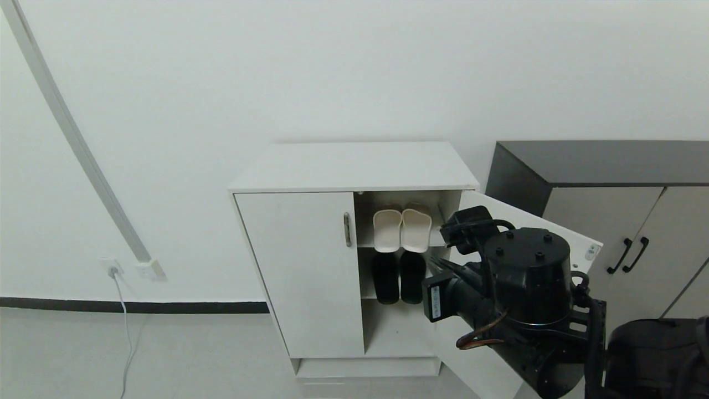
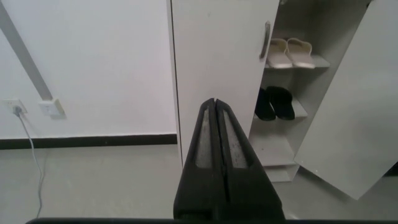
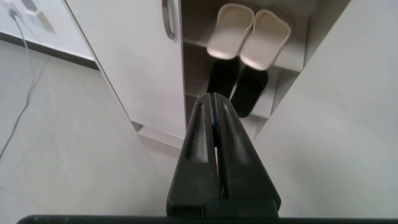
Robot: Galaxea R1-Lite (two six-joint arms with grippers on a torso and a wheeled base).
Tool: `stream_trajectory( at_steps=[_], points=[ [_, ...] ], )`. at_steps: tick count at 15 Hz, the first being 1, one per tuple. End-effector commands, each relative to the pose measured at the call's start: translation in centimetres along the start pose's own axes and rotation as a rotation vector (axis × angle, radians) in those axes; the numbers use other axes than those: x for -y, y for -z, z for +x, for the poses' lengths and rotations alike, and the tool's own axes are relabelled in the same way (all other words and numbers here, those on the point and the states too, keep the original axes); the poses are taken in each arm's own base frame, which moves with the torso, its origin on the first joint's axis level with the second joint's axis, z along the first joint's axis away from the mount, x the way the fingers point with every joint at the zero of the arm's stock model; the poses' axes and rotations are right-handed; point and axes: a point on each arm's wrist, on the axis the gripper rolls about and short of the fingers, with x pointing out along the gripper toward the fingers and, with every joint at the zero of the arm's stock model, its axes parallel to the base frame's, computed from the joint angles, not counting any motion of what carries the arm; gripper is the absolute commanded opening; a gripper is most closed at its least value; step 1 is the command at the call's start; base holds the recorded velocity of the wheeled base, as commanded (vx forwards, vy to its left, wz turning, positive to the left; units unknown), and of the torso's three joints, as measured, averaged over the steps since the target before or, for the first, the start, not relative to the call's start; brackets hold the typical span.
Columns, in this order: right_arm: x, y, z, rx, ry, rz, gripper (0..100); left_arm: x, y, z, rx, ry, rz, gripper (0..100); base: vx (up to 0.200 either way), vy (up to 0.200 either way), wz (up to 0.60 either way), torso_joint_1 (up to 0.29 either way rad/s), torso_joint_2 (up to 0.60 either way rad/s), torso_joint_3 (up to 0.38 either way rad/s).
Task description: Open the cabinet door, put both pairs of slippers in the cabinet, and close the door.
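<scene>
Both claws are hanging empty, fingers pressed together: the right claw point(image 3: 214, 98) beside the open door point(image 1: 471, 360), the left claw point(image 2: 214, 102) facing the cabinet point(image 1: 354, 166). Two pairs are lying inside (cream pair point(image 1: 402, 230) on the upper shelf, black pair point(image 1: 398, 276) below). Closing is likely coming next, calling for a push on the door.

A plain white wall point(image 1: 354, 66) filled the back of the room, met at the bottom by a black skirting strip point(image 1: 133, 306) and a pale grey floor point(image 1: 166, 354). A white conduit point(image 1: 72, 133) slanted down the wall to a small box point(image 1: 150, 270), just beside a socket point(image 1: 112, 269) from which a white cable point(image 1: 128, 332) trailed to the floor. On the right stood a grey sideboard point(image 1: 604, 160) with a dark top and two black handles point(image 1: 628, 256).
</scene>
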Motion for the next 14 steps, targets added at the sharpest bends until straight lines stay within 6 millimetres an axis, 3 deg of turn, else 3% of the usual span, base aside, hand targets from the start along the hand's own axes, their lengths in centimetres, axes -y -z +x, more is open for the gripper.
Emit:
stream_trajectory(
  at_steps=[1,9,14],
  points=[
    [-0.06,0.08,0.05,-0.002,-0.001,0.000,0,0.00,0.00,0.01,-0.001,-0.001,0.000,0,0.000,0.000,0.00,0.227,-0.53,-0.320],
    [0.00,0.29,0.01,-0.009,0.000,-0.004,0,0.00,0.00,0.01,-0.001,0.001,0.000,0,0.000,0.000,0.00,0.250,-0.58,-0.334],
    [-0.03,0.36,0.03,-0.011,-0.009,-0.005,0,0.00,0.00,0.01,-0.001,-0.001,0.000,0,0.000,0.000,0.00,0.176,-0.39,-0.215]
  ],
)
